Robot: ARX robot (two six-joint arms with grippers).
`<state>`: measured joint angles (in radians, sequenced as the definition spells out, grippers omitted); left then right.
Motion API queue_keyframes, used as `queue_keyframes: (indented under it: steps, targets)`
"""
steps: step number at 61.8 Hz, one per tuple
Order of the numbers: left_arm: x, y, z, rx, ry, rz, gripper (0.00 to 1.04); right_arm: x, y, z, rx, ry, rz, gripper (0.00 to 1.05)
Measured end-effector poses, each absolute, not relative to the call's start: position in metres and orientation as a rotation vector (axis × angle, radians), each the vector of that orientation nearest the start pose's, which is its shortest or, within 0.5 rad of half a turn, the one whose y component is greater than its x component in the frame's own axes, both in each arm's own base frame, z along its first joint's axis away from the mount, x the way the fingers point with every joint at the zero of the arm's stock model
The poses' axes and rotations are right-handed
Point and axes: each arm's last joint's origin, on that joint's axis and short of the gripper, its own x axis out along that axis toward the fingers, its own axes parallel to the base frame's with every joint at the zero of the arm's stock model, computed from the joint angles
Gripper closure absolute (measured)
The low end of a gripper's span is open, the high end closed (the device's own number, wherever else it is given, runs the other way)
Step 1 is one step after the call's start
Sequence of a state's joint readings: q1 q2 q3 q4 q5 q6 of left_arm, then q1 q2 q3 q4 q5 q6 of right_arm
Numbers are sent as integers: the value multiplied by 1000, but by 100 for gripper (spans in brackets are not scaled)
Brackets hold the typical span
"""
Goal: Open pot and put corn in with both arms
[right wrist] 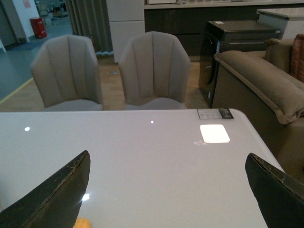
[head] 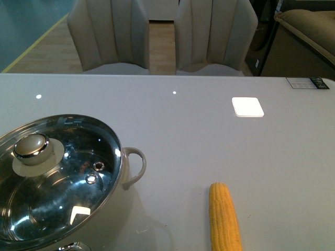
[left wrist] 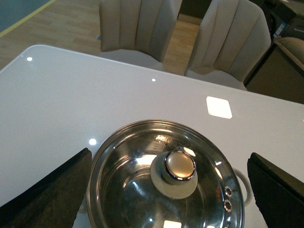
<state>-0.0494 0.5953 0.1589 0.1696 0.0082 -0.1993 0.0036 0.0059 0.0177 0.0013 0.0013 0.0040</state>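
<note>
Lidded pot [head: 63,188] cut by the front view's left edge, corn [head: 225,217] set apart across open table [head: 183,125], left gripper [left wrist: 169,154] spread wide, empty, above pot, right gripper [right wrist: 167,156] likewise, both shown only in wrist views.

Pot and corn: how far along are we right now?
Done: nothing yet. The lid sits shut on the pot, and the corn lies on the table to its right. In hand: the left fingers hang open above the knob; the right fingers are open, holding nothing. Left: lift the lid, pick up the corn, drop it in.
</note>
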Motion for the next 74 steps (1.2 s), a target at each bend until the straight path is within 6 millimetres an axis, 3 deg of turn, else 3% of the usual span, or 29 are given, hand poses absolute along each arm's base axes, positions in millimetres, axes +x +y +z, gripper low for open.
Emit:
queue_keyframes:
  steps: [9, 16, 31, 48, 74]
  targets:
    - [183, -16, 169, -148, 304, -34, 7, 97, 0, 169, 4, -13, 2, 9]
    - [209, -25, 151, -118, 347, -46, 7, 97, 0, 169, 4, -13, 2, 9]
    - [237, -36, 111, -84, 441, -64, 7, 97, 0, 169, 4, -13, 2, 9]
    - [256, -44, 84, -50, 497, -65, 7, 97, 0, 169, 4, -13, 2, 9]
    - [254, -57, 68, 27, 532, -75, 7, 97, 0, 169, 4, -13, 2, 9]
